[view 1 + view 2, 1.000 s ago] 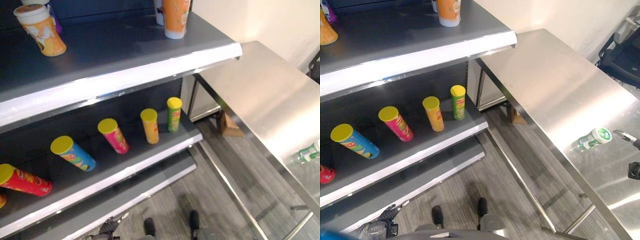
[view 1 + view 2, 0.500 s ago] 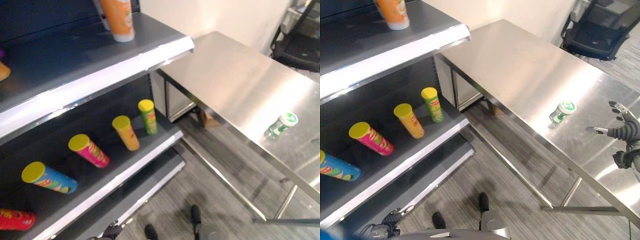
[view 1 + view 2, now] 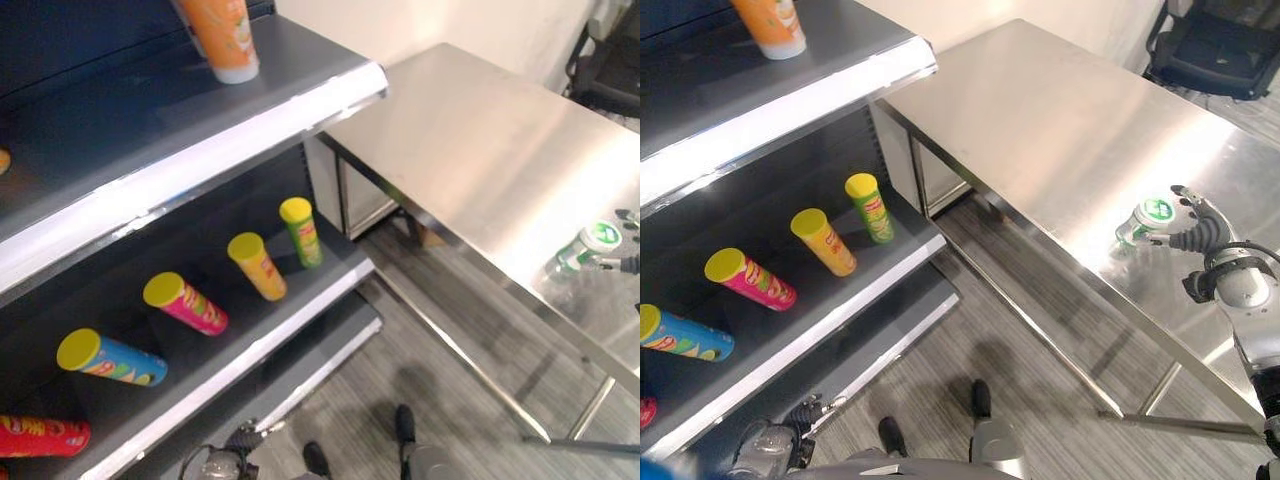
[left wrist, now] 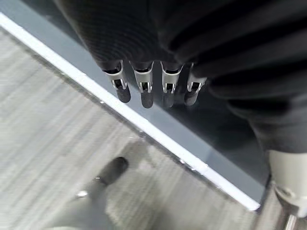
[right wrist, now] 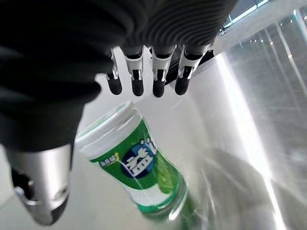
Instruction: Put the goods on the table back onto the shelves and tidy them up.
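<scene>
**Right hand at the green bottle**

The right hand (image 3: 1196,232) reaches over the steel table (image 3: 1060,120) near its front edge, fingers straight and spread beside the green white-capped bottle (image 3: 1145,221), not gripping it. Farther off, the left hand (image 4: 144,76) hangs relaxed by the shelves (image 3: 200,130).

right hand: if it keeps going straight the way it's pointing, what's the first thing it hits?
Most likely the green bottle with the white cap, standing on the steel table. The right hand sits right beside it with its fingers straight above the cap. Nothing lies between them, though the remaining gap is hard to judge.
</scene>
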`<state>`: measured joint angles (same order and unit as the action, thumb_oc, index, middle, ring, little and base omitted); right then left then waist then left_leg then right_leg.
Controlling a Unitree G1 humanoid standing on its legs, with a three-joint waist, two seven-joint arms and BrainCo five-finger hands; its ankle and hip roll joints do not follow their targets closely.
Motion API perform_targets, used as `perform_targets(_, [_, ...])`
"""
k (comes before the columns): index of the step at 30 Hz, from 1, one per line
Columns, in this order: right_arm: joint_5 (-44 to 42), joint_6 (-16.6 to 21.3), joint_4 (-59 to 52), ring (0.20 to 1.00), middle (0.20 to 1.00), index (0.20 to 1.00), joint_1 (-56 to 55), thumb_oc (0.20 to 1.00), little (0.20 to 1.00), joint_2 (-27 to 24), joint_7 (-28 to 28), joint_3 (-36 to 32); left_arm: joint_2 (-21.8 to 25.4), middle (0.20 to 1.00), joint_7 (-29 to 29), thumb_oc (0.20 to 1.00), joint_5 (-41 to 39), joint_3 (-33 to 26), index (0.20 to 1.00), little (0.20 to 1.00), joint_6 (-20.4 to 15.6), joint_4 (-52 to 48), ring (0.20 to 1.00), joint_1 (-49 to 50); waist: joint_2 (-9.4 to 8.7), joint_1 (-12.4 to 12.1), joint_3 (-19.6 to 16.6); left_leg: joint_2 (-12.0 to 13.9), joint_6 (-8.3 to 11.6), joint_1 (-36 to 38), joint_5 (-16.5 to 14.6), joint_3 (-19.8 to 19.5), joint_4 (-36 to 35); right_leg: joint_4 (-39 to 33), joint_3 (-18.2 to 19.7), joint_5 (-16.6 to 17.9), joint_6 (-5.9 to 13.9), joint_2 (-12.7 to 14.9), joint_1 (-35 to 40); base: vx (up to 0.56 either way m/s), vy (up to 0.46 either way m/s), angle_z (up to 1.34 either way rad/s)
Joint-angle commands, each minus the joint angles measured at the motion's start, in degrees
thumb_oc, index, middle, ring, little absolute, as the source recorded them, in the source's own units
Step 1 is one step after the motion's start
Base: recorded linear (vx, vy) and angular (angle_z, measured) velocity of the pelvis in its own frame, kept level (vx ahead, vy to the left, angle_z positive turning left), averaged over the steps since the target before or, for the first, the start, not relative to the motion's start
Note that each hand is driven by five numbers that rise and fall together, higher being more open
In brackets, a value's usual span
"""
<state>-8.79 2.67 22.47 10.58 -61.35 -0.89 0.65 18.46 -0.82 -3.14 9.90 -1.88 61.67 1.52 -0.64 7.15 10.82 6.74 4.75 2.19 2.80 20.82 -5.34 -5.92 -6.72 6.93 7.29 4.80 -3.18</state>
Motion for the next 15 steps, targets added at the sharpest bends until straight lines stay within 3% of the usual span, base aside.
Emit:
perform_targets(1, [1.2, 1.1, 1.7, 1.000, 1.000, 1.000, 3.9, 1.000, 1.000, 0.5, -2.6, 0.2, 2.8, 1.000, 0.1, 1.000, 2.7, 1.0, 1.000, 1.000, -0.2, 0.5, 1.000, -1.8, -3.35, -1.5, -0.5, 3.0, 2.56, 3.1, -9.0, -5.2, 5.4, 0.9, 0.0, -2.9, 4.84, 4.5, -2.8, 0.04, -0.021, 0.21])
perform_targets(4, [1.7, 0.9, 2.9, 1.000, 1.000, 1.000, 4.1, 1.000, 1.000, 0.9, -2.8, 0.6, 2.4, 1.000, -0.1, 1.000, 2.4, 1.2, 1.000, 1.000, -0.2, -0.2, 1.000, -1.9, -3.08, -2.0, -0.5, 3.1, 2.66, 3.3, -8.9, -5.9, 5.1, 0.9, -0.5, -3.5, 4.56, 4.3, -2.0, 0.04, -0.018, 0.13])
perform_targets(5, [1.6, 0.9, 3.0, 0.944, 0.944, 0.944, 4.1, 0.944, 0.944, 1.0, -2.7, 0.6, 2.3, 1.000, -0.2, 1.000, 2.3, 1.3, 1.000, 1.000, -0.3, -0.4, 1.000, -2.0, -3.07, -2.0, -0.5, 3.0, 2.68, 3.4, -8.8, -6.1, 4.9, 0.9, -0.6, -3.6, 4.53, 4.3, -1.9, 0.02, -0.013, 0.04])
perform_targets(6, [1.4, 0.9, 3.1, 0.313, 0.313, 0.313, 4.1, 0.313, 0.313, 1.0, -2.7, 0.7, 2.3, 1.000, -0.3, 1.000, 2.2, 1.4, 1.000, 1.000, -0.3, -0.6, 1.000, -2.1, -3.05, -2.1, -0.5, 3.0, 2.70, 3.4, -8.7, -6.2, 4.9, 0.9, -0.6, -3.6, 4.53, 4.2, -1.8, 0.02, -0.009, 0.04])
perform_targets(7, [1.2, 1.0, 3.2, 0.200, 0.200, 0.200, 4.2, 0.200, 0.200, 1.1, -2.6, 0.9, 2.3, 1.000, -0.3, 1.000, 2.1, 1.5, 1.000, 1.000, -0.3, -0.8, 1.000, -2.2, -3.03, -2.1, -0.5, 3.0, 2.73, 3.4, -8.7, -6.3, 4.8, 0.9, -0.7, -3.7, 4.51, 4.2, -1.8, 0.02, -0.009, 0.04])
perform_targets(15, [1.1, 0.9, 2.7, 0.200, 0.200, 0.200, 3.0, 0.200, 0.200, -0.2, -1.3, 1.0, 2.1, 1.000, -0.2, 1.000, 1.7, 1.5, 1.000, 1.000, -0.3, -1.7, 1.000, -2.2, -3.16, -2.1, -0.6, 3.2, 2.98, 3.7, -8.5, -6.6, 4.4, 0.9, -1.2, -4.2, 4.33, 4.1, -1.1, 0.00, -0.008, 0.06])
